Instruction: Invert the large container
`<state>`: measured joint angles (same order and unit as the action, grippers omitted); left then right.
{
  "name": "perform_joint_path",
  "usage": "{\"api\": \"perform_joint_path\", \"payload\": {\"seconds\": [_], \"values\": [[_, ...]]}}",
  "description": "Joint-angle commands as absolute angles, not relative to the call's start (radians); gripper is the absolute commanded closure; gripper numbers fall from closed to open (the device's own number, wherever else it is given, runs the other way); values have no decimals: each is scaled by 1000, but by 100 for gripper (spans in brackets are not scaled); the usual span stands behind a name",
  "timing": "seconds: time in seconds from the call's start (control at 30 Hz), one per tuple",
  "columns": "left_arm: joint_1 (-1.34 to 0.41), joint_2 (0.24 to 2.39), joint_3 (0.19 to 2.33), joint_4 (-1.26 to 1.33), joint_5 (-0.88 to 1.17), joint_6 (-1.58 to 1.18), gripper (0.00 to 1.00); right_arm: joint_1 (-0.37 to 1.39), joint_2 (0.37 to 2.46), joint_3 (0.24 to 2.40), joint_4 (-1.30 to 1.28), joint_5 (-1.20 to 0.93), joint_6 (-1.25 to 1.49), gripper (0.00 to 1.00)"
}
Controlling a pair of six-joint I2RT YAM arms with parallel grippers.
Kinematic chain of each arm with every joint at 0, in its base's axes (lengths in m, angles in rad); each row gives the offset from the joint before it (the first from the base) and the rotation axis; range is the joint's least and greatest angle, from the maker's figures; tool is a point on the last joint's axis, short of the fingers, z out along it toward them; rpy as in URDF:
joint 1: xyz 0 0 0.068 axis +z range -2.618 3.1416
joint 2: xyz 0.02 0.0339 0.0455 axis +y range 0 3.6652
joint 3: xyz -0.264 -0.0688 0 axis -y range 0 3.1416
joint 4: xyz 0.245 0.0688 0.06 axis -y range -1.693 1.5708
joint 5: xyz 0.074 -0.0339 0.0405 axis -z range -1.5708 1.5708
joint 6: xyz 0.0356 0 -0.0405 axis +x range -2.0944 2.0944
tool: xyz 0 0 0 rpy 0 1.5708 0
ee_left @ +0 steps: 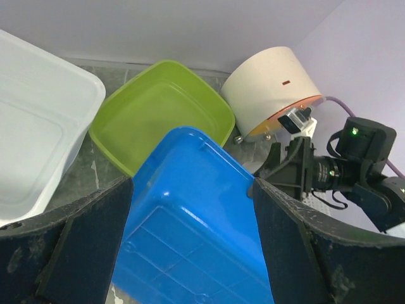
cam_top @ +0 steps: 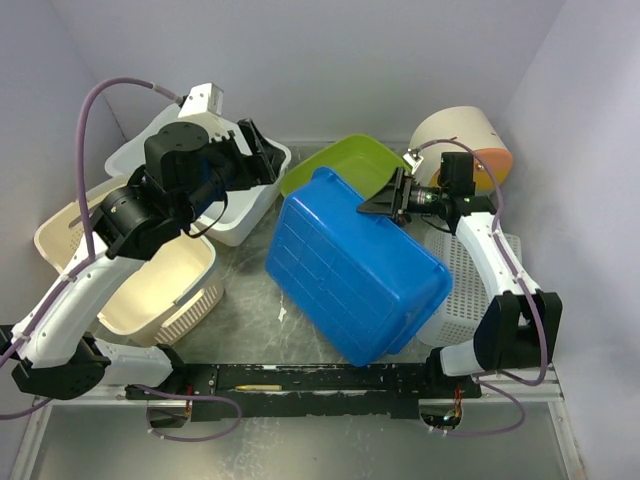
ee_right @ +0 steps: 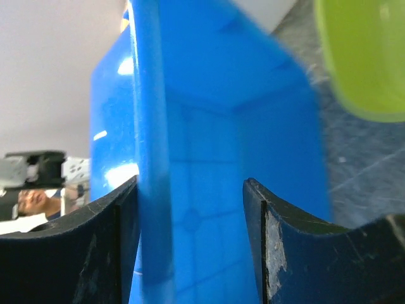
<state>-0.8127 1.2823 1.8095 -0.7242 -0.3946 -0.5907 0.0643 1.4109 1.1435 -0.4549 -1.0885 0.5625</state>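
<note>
The large blue container (cam_top: pixel 350 270) is tipped on its side with its ribbed bottom facing up and left, and leans against a white perforated basket (cam_top: pixel 472 285). My right gripper (cam_top: pixel 388 196) is open at its far upper rim. In the right wrist view the blue rim (ee_right: pixel 149 158) stands between the jaws, close to the left finger, with my right gripper (ee_right: pixel 190 185) not closed on it. My left gripper (cam_top: pixel 255 150) is open and empty above the white tub. In the left wrist view my left gripper (ee_left: pixel 193 183) frames the blue container (ee_left: pixel 196 240) from a distance.
A green tub (cam_top: pixel 350 160) lies behind the blue container. A white tub (cam_top: pixel 215 195) and a cream laundry basket (cam_top: pixel 150 290) are at the left. A cream round container (cam_top: pixel 455 135) lies on its side at the back right. Walls close in on three sides.
</note>
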Motion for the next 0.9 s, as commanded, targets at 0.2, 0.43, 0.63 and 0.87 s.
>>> {"api": "perform_joint_path", "payload": {"seconds": [0.2,0.43,0.63,0.87], "values": [[-805,1297,1783,-675,-353,-583,12,101,1538,1140,-685,-625,377,40],[-805,1298,1749,-658,-328,-586,12,102,1515,1133,-681,-641,354,38],[-806,1318,1657,-652,-248,-579,12,104,1471,1134,-658,-578,388,38],[-808,1354,1541,-669,-172,-497,12,203,1462,1238,-616,-142,545,38]]}}
